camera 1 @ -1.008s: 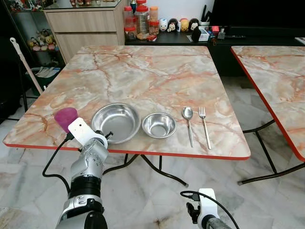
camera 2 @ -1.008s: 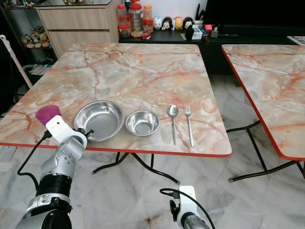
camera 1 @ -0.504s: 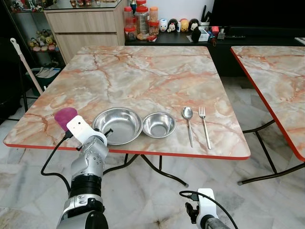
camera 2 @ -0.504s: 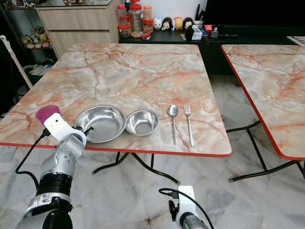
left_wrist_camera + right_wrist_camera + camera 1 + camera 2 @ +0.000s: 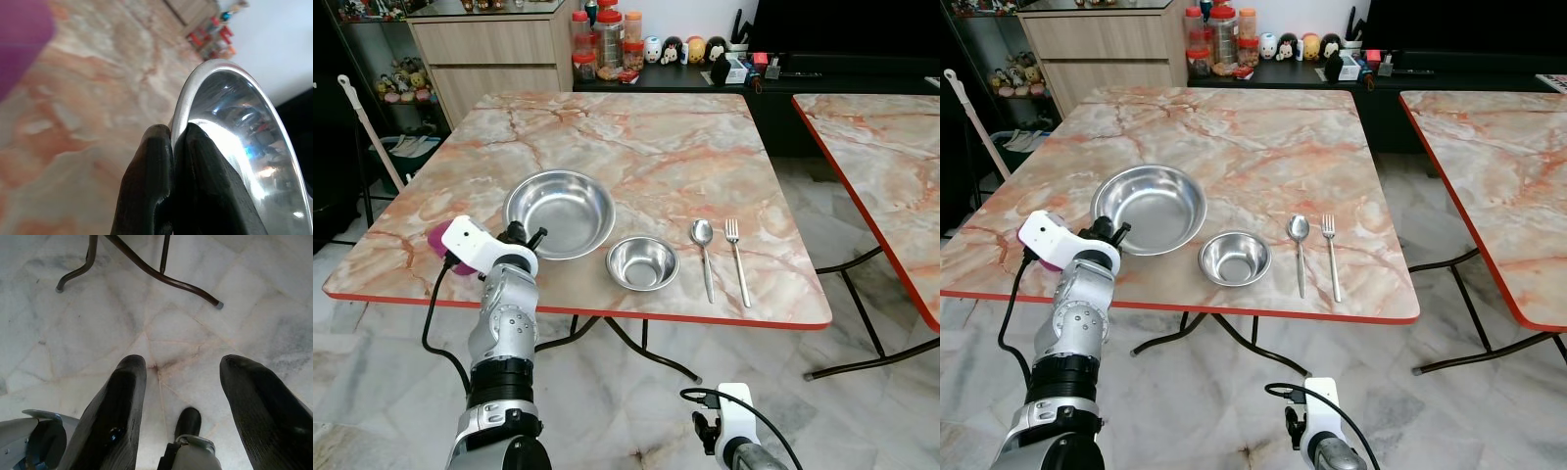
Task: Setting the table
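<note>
A large steel bowl [image 5: 560, 199] is held above the marble table [image 5: 636, 137], left of centre. My left gripper [image 5: 521, 235] is shut on its near-left rim; in the left wrist view both fingers [image 5: 156, 196] pinch that shiny rim [image 5: 195, 88]. A smaller steel bowl [image 5: 642, 262] sits nearer the front edge, to the right of the large one. Further right, a spoon [image 5: 704, 253] and a fork [image 5: 735, 257] lie side by side. A purple cup [image 5: 440, 238] peeks out behind my left wrist. My right gripper [image 5: 195, 416] hangs open over the floor.
Jars and small figurines [image 5: 636, 49] line a dark counter behind the table. A second marble table [image 5: 891, 166] stands to the right with a floor gap between. A wooden cabinet [image 5: 489, 59] and a mop handle [image 5: 367, 132] are at the back left.
My left gripper has lifted the large bowl away from the front edge toward the table's middle. It now hangs behind and left of the small bowl rather than beside it.
</note>
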Robot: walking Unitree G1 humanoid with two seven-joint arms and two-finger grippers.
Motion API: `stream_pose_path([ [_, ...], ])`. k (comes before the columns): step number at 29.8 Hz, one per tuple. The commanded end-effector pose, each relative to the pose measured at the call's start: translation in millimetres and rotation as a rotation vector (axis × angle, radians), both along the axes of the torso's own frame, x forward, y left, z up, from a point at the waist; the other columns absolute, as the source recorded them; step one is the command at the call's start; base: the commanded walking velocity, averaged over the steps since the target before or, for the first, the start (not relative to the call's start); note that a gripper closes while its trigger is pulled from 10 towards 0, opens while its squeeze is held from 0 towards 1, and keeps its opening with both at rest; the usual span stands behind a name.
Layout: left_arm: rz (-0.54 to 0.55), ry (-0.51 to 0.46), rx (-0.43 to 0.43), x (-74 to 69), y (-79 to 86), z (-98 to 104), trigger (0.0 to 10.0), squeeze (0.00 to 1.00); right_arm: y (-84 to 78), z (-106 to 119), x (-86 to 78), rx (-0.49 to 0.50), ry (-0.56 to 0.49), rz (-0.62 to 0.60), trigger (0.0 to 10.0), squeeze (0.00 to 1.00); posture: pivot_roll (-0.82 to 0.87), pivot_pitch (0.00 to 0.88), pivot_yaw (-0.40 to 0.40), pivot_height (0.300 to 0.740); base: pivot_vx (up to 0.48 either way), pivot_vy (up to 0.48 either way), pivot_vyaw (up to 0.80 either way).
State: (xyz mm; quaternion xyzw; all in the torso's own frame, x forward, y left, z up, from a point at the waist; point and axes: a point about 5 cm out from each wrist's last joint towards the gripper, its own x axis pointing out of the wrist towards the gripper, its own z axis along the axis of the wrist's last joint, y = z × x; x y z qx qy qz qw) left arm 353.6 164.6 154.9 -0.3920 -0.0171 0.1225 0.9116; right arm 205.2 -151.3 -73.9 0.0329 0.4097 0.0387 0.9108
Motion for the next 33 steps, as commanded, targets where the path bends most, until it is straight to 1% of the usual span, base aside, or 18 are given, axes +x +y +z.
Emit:
stream_pose_path([
  [1,-0.003,-0.078,0.025,1.0,-2.4,15.0,10.0,0.0,-1.2,0.5,0.9,0.001,-0.002,-0.008,10.0,0.0,0.08,0.0,0.023,0.719,0.0,0.0,0.0],
  [2,0.023,-0.145,0.018,-1.2,-1.3,21.5,10.0,0.0,-1.5,0.6,1.0,0.001,-0.004,-0.008,10.0,0.0,0.07,0.0,0.023,0.719,0.0,0.0,0.0],
  [3,0.03,-0.163,0.015,-1.9,-1.0,23.2,10.0,0.0,-1.6,0.7,1.1,0.001,-0.004,-0.008,10.0,0.0,0.07,0.0,0.023,0.719,0.0,0.0,0.0],
  [4,0.039,-0.196,0.136,-3.6,-3.5,28.3,10.0,0.0,-2.3,1.1,1.7,0.001,-0.008,-0.008,10.0,0.0,0.07,0.0,0.019,0.719,0.0,0.0,0.0],
  [5,0.039,-0.196,0.136,-3.6,-3.5,28.3,10.0,0.0,-2.3,1.1,1.7,0.001,-0.008,-0.008,10.0,0.0,0.07,0.0,0.019,0.719,0.0,0.0,0.0],
  [6,0.043,-0.207,0.188,-4.2,-5.7,29.7,10.0,0.0,-3.5,1.5,2.1,0.0,-0.012,-0.009,10.0,0.0,0.06,0.0,0.015,0.719,0.0,0.0,0.0],
  [8,0.048,-0.206,0.209,-4.1,-7.0,29.9,10.0,0.0,-5.0,1.9,2.5,-0.001,-0.016,-0.011,10.0,0.0,0.06,0.0,0.011,0.719,0.0,0.0,0.0],
  [10,0.082,-0.214,0.338,-5.1,-6.9,34.3,10.0,0.0,-8.5,2.8,3.4,-0.004,-0.023,-0.009,10.0,0.0,0.05,0.0,0.004,0.719,0.0,-0.373,0.0],
  [12,0.089,-0.216,0.353,-5.2,-6.5,34.8,10.0,0.0,-9.1,2.9,3.5,-0.005,-0.024,-0.009,10.0,0.0,0.05,0.0,0.004,0.719,0.0,-0.428,0.0],
  [13,0.11,-0.246,0.414,-6.3,-4.5,38.4,10.0,0.0,-10.4,3.2,3.9,-0.008,-0.026,-0.011,10.0,0.0,0.04,0.0,0.005,0.719,0.0,-0.465,0.0],
  [14,0.118,-0.26,0.442,-7.0,-3.4,40.3,10.0,0.0,-10.9,3.2,3.9,-0.009,-0.026,-0.012,10.0,0.0,0.04,0.0,0.005,0.719,0.0,-0.472,0.0],
  [15,0.118,-0.26,0.442,-7.0,-3.4,40.3,10.0,0.0,-10.9,3.2,3.9,-0.009,-0.026,-0.012,10.0,0.0,0.04,0.0,0.005,0.719,0.0,-0.472,0.0],
  [17,0.128,-0.269,0.469,-7.8,-1.5,42.1,10.0,0.0,-11.5,3.3,3.9,-0.01,-0.027,-0.014,10.0,0.0,0.04,0.0,0.007,0.719,0.0,-0.476,0.0],
  [25,0.177,-0.262,0.52,-9.9,15.5,43.5,10.0,0.0,-11.9,2.2,1.5,-0.009,-0.027,-0.02,10.0,0.0,0.04,0.0,0.017,0.719,0.0,-0.478,0.0],
  [30,0.185,-0.26,0.527,-10.1,16.6,42.4,10.0,0.0,-12.8,1.7,0.4,-0.016,-0.025,-0.019,10.0,0.0,0.03,0.0,0.021,0.719,0.0,-0.472,0.0],
  [33,0.174,-0.255,0.53,-9.8,14.6,40.3,10.0,0.0,-13.7,1.4,-0.2,-0.024,-0.024,-0.018,10.0,0.0,0.03,0.0,0.025,0.719,0.0,-0.472,0.0],
])
